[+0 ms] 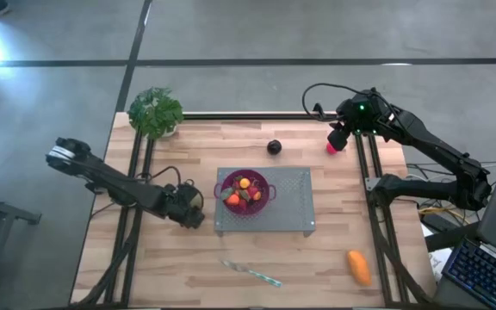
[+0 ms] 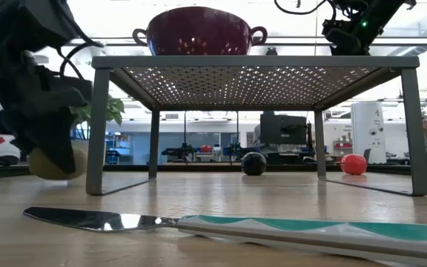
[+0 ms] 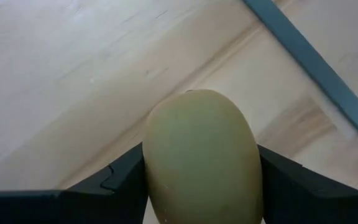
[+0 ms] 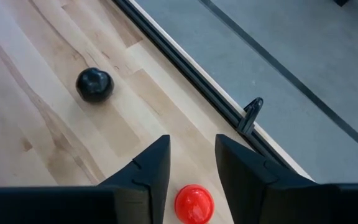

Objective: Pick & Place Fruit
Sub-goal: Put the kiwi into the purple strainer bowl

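An olive-green kiwi is held just above the wooden table left of the metal stand, with my left gripper closed around it. A maroon bowl on the stand holds red and orange fruit pieces. A dark plum and a pink-red ball lie on the table near the far edge. My right gripper hangs open well above the ball, touching nothing. A larger orange fruit lies near the front right. My left gripper has the kiwi pinched between its two fingers, one on each long side. The fingers slant down at it from the table's left. The kiwi's underside is just clear of the table.
A silver knife with a teal handle lies near the front edge. A leafy green plant stands at the far left corner. Dark rails run along the table's far and side edges.
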`<state>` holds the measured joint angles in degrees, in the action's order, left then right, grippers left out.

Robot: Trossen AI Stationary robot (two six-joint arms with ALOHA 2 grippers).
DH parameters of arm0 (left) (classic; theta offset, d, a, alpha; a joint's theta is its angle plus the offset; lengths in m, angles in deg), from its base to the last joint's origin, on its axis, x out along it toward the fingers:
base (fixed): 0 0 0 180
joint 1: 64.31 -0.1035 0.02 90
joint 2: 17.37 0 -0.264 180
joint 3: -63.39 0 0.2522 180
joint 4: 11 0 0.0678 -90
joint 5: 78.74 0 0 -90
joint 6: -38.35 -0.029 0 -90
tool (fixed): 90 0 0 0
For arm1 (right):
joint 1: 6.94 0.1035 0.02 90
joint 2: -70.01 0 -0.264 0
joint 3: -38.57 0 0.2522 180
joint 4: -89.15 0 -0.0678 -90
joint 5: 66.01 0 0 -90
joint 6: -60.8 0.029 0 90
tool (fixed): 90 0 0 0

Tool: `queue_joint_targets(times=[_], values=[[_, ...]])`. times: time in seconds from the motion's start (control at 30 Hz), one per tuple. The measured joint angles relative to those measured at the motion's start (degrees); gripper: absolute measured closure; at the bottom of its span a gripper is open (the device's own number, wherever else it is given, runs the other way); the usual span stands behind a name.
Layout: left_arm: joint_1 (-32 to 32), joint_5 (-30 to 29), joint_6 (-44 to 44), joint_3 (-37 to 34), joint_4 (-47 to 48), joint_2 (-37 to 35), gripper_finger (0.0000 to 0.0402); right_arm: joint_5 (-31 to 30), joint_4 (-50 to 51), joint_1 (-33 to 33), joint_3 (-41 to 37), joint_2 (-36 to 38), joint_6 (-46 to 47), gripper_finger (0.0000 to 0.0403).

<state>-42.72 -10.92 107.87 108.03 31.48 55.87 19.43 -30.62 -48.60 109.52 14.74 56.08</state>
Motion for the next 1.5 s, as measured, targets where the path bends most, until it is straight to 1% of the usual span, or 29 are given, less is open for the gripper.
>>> queue_joint_targets(times=[0.17, 0.27, 0.47, 0.57, 0.67, 0.83, 1.07, 1.27, 1.5], values=[[0.59, 0.74, 0.65, 1.17, 6.32, -6.48, 0.0163, 0.0, 0.06, -0.01, 0.0, 0.0, -0.01, 0.029], [1.29, 0.58, -0.9, 2.74, 6.92, -11.11, 0.0163, 0.0, 0.06, 0.01, 0.0, -0.01, -0.27, 0.0294], [2.3, -0.04, -9.15, 8.34, 7.14, -18.85, 0.0163, -0.02, 0.01, -0.01, 0.0, -0.01, -0.43, 0.0294], [2.43, -0.28, -12.98, 11.61, 8.34, -20.86, 0.0163, -0.02, -0.02, -0.01, 0.0, 0.0, -0.43, 0.0287], [2.43, -0.46, -15.89, 14.88, 8.79, -21.35, 0.0163, -0.02, -0.14, -0.01, 0.0, -0.01, -0.45, 0.0277], [2.43, -1.16, -19.83, 20.43, 8.71, -20.28, 0.0163, -0.02, -0.17, 0.01, 0.0, 0.0, -0.45, 0.0262], [2.4, -1.88, -26.65, 29.47, 8.54, -16.28, 0.0163, -0.02, -0.42, -0.01, 0.01, 0.0, -0.45, 0.0249], [1.68, -7.07, -32.55, 37.41, 8.52, -10.09, 0.0163, -0.02, -0.46, -0.01, 0.0, 0.0, -0.45, 0.0241], [-3.38, -5.73, -38.24, 46.5, 10.89, -1.4, 0.0163, -0.02, -0.41, -0.01, 0.0, 0.0, -0.13, 0.0236]])
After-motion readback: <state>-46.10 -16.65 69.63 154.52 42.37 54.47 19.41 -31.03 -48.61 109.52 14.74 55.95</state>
